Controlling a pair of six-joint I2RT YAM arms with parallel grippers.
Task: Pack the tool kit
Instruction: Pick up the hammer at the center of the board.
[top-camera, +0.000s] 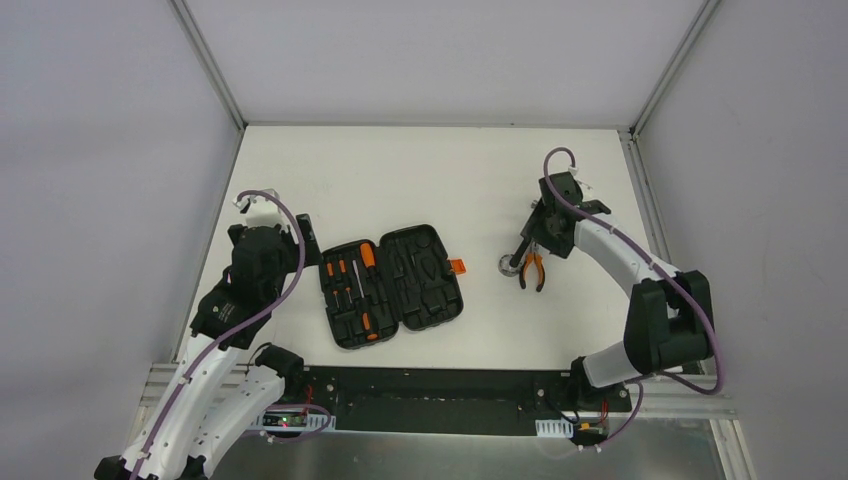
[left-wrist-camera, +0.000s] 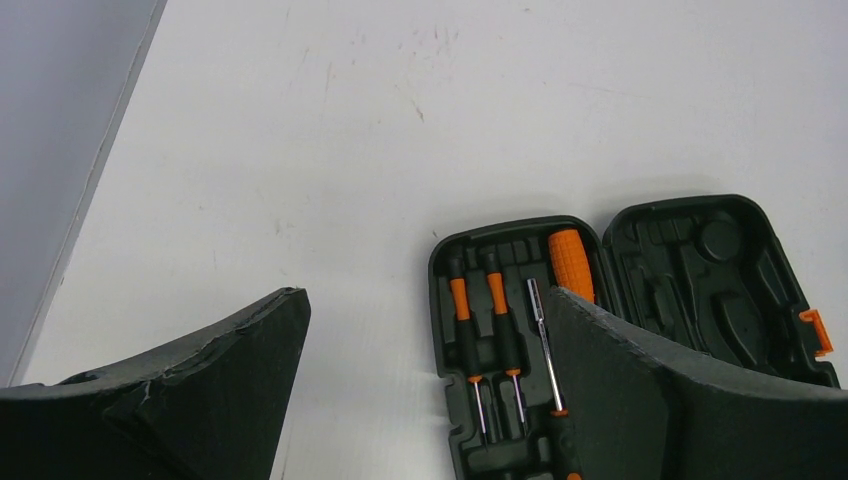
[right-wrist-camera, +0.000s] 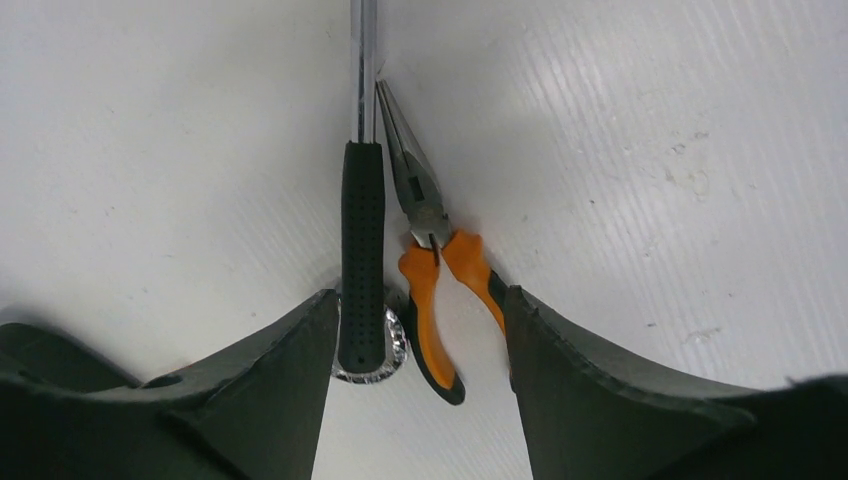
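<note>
White tabletop (top-camera: 420, 170) shows in every view. From overhead we see the left gripper (top-camera: 306, 238) just left of the case (top-camera: 392, 285), which lies open mid-table. Its wrist camera shows us its jaws wide with nothing between, and screwdrivers (left-wrist-camera: 500, 320) seated in the case's left half. Farther right, well apart from the case, the right gripper (right-wrist-camera: 418, 295) straddles the hammer (right-wrist-camera: 362, 230) and pliers (right-wrist-camera: 432, 225) lying side by side; it is not yet pinching them.
</note>
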